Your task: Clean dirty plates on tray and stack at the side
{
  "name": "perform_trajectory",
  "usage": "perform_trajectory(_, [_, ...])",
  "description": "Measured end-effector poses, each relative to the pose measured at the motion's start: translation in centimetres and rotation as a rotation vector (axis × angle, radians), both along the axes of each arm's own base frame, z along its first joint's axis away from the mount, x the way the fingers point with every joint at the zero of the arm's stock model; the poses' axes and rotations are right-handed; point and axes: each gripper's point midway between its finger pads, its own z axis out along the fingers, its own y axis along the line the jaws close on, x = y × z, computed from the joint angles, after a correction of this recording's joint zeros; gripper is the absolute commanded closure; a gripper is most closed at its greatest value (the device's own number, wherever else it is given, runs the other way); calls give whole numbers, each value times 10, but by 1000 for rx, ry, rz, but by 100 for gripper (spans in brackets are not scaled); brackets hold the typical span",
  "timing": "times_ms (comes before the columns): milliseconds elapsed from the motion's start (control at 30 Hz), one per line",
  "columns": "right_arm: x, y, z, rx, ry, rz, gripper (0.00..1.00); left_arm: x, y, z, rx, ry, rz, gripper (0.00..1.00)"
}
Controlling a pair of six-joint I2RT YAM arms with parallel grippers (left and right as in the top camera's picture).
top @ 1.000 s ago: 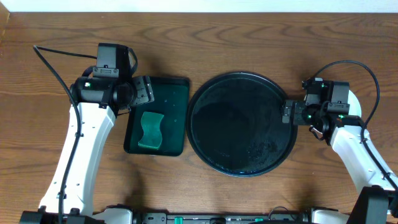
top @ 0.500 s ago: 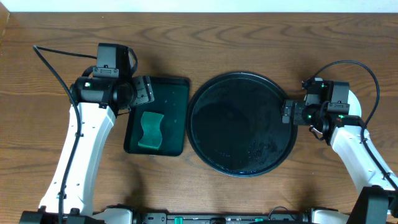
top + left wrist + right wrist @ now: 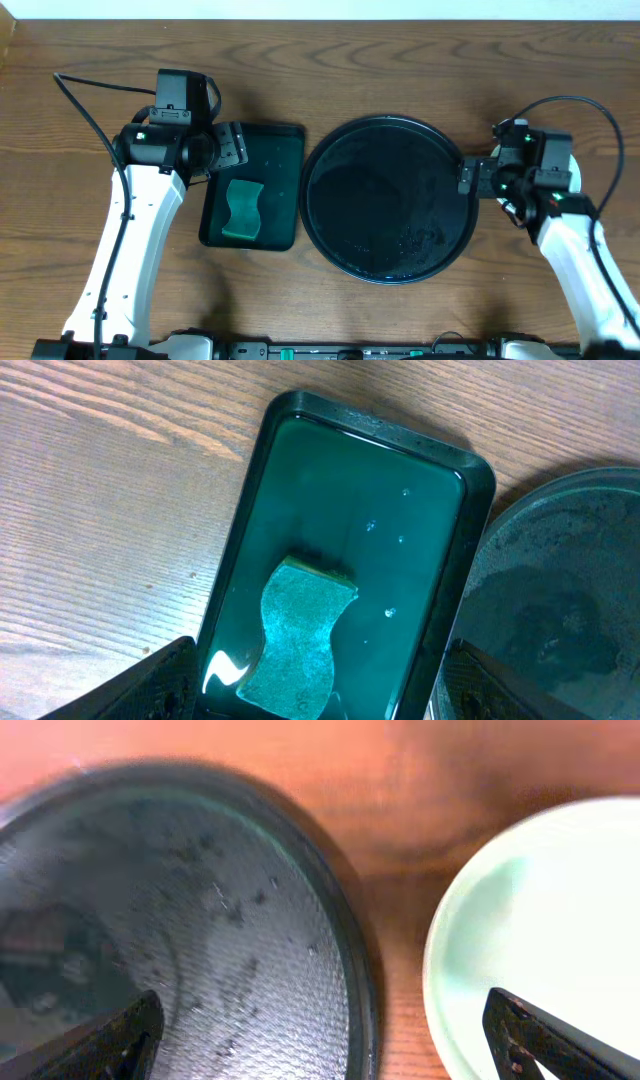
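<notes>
— How do the grippers stand?
— The left gripper [image 3: 232, 147] has its jaws spread wide, gripping nothing, over the dark green rectangular tray [image 3: 278, 160], where a wavy green sponge [image 3: 242, 208] lies. The right gripper [image 3: 467, 178] is also spread wide with nothing in it, at the right rim of the large round glossy black tray [image 3: 388, 200].
— And the plates?
— A pale mint round plate [image 3: 545, 945] sits on the brown wooden table [image 3: 400, 60], just right of the black tray and not touching its rim. Whether others lie under it, I cannot tell.
</notes>
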Motion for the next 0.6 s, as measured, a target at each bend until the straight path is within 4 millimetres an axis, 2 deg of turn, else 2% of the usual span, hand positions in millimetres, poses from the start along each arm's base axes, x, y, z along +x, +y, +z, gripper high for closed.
perform_trajectory(200, [-6, 0, 71, -14, -218, -1, 1, 0, 0, 0, 0, 0, 0, 21])
perform_trajectory(333, [-19, 1, 121, -23, -374, 0, 1, 0, 0, 0, 0, 0, 0, 21])
perform_trajectory(600, [-55, 0, 186, -55, -597, -10, 1, 0, 0, 0, 0, 0, 0, 21])
